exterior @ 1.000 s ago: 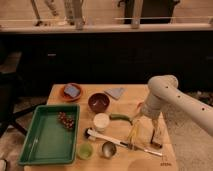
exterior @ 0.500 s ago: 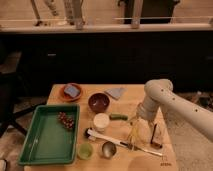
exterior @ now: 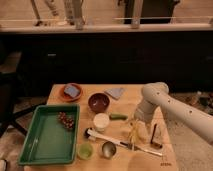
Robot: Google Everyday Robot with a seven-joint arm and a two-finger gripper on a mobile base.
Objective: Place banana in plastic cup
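The banana [exterior: 133, 133] is pale yellow and lies on the wooden table [exterior: 125, 162], right of the middle. My gripper [exterior: 143, 129] hangs from the white arm [exterior: 156, 96] and is low over the banana's right side, at or very near it. The plastic cup [exterior: 85, 150] is small and light green. It stands near the table's front edge, beside the green tray and well left of the gripper, and looks empty.
A green tray [exterior: 45, 142] holds grapes [exterior: 66, 120] at the left. A metal cup [exterior: 108, 148], a white cup [exterior: 101, 121], a dark bowl [exterior: 98, 102], a green vegetable [exterior: 118, 116], a long-handled brush [exterior: 122, 142], an orange plate [exterior: 71, 92], a grey cloth [exterior: 116, 92] and a dark object [exterior: 156, 136] are also there.
The arm has come down, which brings the gripper lower over the banana. The things on the table have not moved.
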